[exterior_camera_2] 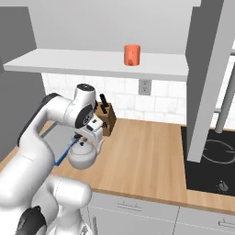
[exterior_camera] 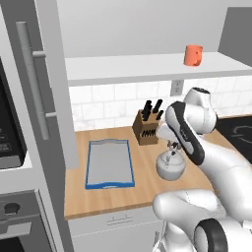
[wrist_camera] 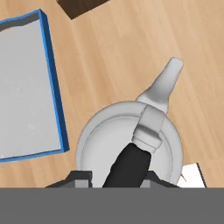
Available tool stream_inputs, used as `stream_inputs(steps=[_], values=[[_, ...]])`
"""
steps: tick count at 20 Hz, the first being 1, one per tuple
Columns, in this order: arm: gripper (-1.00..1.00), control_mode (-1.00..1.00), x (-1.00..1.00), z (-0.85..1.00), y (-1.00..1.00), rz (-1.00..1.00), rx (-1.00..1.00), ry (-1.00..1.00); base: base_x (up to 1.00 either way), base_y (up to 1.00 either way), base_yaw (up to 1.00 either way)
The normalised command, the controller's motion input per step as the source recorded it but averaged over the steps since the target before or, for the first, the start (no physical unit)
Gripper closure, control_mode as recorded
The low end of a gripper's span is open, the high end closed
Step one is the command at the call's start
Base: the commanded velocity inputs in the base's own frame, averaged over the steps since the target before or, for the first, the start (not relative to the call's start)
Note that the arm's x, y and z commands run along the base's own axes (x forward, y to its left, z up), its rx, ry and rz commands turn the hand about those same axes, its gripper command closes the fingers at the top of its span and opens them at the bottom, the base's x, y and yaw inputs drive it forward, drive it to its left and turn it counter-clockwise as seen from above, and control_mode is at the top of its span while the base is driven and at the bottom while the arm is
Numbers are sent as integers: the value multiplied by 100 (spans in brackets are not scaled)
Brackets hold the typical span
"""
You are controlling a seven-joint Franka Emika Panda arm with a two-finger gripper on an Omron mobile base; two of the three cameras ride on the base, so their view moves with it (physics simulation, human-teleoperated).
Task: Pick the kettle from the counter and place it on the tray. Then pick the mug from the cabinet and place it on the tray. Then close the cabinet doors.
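One kettle [exterior_camera: 170, 165] sits on the counter [exterior_camera: 142, 187], at the tray's [exterior_camera: 110, 184] three o'clock. The claw [wrist_camera: 127, 171] is narrowed around its black handle. One mug [exterior_camera: 193, 55], one knife block [exterior_camera: 145, 129]

no readable text, labels, brands, numbers or signs on anything

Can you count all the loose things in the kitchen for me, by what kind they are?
Kettle: 1
Mug: 1
Tray: 1
Knife block: 1
Total: 4
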Motion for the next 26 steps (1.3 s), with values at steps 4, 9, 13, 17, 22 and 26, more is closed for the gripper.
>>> stream_inputs(steps=[4, 9, 13, 17, 22, 26], values=[[100, -100, -3, 12, 100, 0, -11, -3, 0, 0, 0], [100, -100, 5, 5, 100, 0, -5, -3, 0, 0, 0], [100, -100, 43, 28, 94, 0, 0, 0, 0, 0, 0], [100, -100, 65, 23, 72, 2, 0, 0, 0, 0, 0], [100, -100, 75, 2, 45, 0, 0, 1, 0, 0, 0], [100, -100, 46, -14, 1, 0, 0, 0, 0, 0, 0]])
